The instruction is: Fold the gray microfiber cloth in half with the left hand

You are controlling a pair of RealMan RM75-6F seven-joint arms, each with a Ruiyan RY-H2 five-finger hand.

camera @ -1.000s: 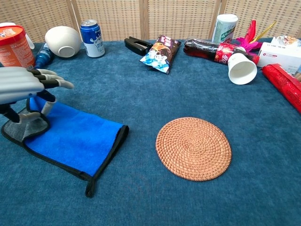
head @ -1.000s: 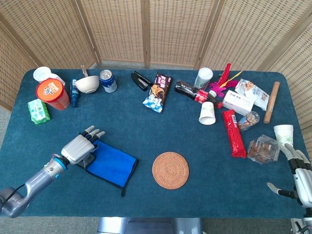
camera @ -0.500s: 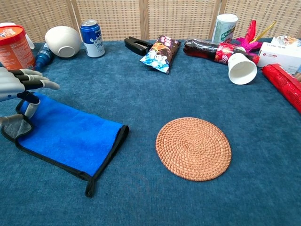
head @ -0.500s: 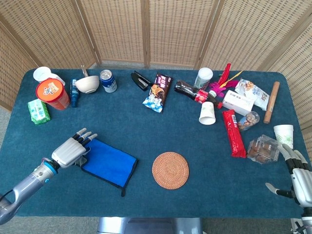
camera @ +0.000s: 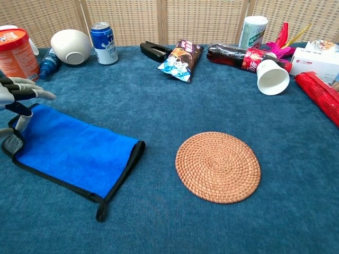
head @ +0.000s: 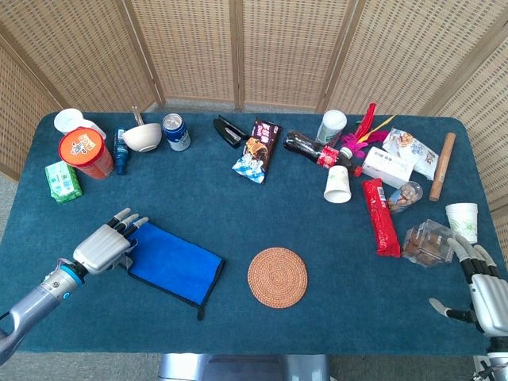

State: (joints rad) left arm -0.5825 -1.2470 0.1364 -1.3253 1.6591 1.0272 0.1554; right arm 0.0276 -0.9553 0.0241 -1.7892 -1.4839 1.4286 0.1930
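The cloth [head: 175, 263] lies flat at the front left of the table, bright blue side up with a black hem; in the chest view the cloth [camera: 74, 151] shows a small gray turned-up corner [camera: 13, 144] at its left end. My left hand [head: 103, 246] holds that left edge pinched between thumb and finger, the other fingers stretched out. In the chest view the left hand [camera: 13, 92] is cut off by the frame, its thumb pointing down at the cloth edge. My right hand [head: 479, 287] hovers at the front right table corner, fingers spread, holding nothing.
A round woven coaster [head: 277, 277] lies right of the cloth. Along the back stand an orange tub [head: 85, 152], white bowl [head: 142, 137], blue can [head: 175, 132] and snack bag [head: 257, 150]. Cups, a red packet [head: 380, 216] and boxes crowd the right side.
My left hand has drawn back to the left, still holding the cloth's edge. The lifted gray corner has sunk and the cloth lies flatter. The right hand barely moved.
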